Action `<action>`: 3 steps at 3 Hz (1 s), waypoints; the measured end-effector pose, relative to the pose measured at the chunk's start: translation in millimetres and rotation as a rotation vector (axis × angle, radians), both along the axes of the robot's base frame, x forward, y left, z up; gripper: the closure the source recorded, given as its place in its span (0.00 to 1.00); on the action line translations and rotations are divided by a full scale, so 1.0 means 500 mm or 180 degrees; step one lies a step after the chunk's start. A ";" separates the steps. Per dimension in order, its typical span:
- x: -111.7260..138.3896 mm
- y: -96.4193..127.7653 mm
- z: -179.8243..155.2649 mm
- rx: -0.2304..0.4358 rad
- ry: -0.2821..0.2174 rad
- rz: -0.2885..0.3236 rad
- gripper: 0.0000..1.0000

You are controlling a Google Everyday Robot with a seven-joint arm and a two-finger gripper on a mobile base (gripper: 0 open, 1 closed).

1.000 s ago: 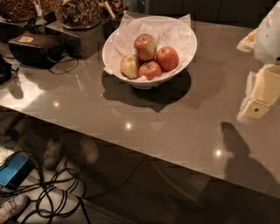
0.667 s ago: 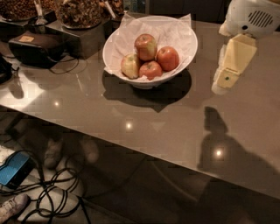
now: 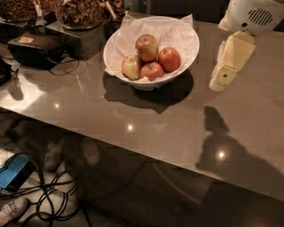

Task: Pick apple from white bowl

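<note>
At upper right above the counter (image 3: pixel 155 128), the claw (image 3: pixel 223 79) is pale cream-yellow and blocky, with a small dark round mark near its tip. Its rounded white housing (image 3: pixel 255 15) bears dark vent slots.

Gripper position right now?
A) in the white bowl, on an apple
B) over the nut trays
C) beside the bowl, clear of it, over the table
C: the gripper hangs over the table at the view's right, apart from the white bowl.

Office-type snack area, grey counter (image 3: pixel 133 116) w/ nut trays (image 3: pixel 80 12), white bowl (image 3: pixel 109 56), claw (image 3: pixel 224 78) right of bowl
</note>
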State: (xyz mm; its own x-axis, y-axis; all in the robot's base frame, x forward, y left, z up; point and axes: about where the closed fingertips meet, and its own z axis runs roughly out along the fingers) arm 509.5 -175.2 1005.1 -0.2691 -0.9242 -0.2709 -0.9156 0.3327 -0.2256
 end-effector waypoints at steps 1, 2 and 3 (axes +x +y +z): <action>0.038 0.061 0.023 0.0096 -0.0061 0.0016 0.00; 0.094 0.136 0.051 0.0034 -0.0093 0.0042 0.00; 0.142 0.222 0.078 -0.0019 -0.0191 0.0287 0.00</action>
State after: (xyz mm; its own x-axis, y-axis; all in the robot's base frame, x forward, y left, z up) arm 580.4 -64.2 1044.3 -0.1683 -0.9456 -0.2784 -0.9266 0.2481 -0.2827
